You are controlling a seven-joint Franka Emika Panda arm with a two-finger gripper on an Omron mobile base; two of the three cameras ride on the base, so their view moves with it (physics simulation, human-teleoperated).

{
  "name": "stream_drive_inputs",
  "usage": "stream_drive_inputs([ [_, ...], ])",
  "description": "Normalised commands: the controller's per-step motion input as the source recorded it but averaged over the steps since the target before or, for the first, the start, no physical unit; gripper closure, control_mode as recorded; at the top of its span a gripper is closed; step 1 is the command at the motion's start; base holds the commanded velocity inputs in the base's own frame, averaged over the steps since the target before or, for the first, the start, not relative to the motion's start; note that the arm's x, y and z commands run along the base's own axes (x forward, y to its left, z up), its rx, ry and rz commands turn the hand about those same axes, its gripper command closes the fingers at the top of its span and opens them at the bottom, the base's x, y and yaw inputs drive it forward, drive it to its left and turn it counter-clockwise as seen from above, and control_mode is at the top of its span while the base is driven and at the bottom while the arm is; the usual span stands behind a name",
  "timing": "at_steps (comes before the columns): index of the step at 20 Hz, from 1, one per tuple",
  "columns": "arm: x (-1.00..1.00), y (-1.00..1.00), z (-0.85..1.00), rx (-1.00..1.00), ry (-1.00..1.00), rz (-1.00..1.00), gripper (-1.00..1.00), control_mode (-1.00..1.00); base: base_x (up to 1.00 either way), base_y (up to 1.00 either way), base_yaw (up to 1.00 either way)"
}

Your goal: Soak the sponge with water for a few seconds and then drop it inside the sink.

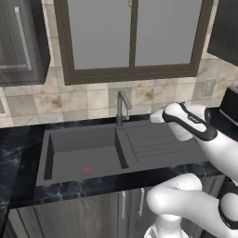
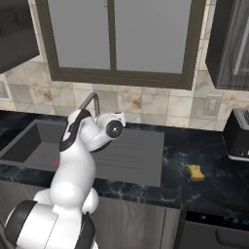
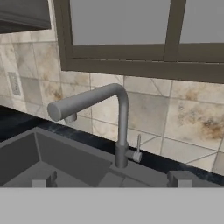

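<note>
While the arm (image 2: 78, 165) rises from the base and bends over the front edge of the black marbled table (image 2: 204, 189), its hand sits above the ribbed drainboard (image 1: 155, 142), pointing toward the back wall. The jaws themselves are tricky: in the hand view just two small grey finger tips (image 3: 43, 181) poke up at the bottom, set well apart with nothing between them, so they look spread and empty.

The sponge (image 2: 195, 172) is lying flat on the table off to the right of the sink (image 1: 56, 174), well apart from the drainboard and a bit in front of the black toaster (image 2: 238, 133). Nowhere near the hand.

In the sink basin the little red drain mark (image 1: 87, 169) shows on the floor. Past that, the grey gooseneck faucet (image 3: 118, 127) stands at the back rim, spout swung out over the basin, small lever on its right side in the hand view. Can't see any stream coming out of it.

Behind everything is the beige tiled wall (image 3: 188, 118) and a dark-framed window (image 1: 132, 37).
</note>
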Motion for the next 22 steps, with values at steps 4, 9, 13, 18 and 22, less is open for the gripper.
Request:
stream_drive_inputs([
  [4,0.0,0.16,-0.22,0.0,-0.03,0.04,-1.0,-1.0,0.0,0.0,0.0],
  [9,0.0,0.23,-0.17,0.0,-0.04,0.02,-1.0,-1.0,0.0,0.0,0.0],
  [13,0.02,0.07,-0.06,0.0,-0.05,0.0,-1.0,-1.0,0.0,0.0,0.0],
  [18,0.07,0.0,-0.03,0.0,-0.05,0.0,-1.0,-1.0,0.0,0.0,0.0],
  [22,0.12,0.0,-0.06,0.0,-0.06,0.01,-1.0,-1.0,0.0,0.0,0.0],
])
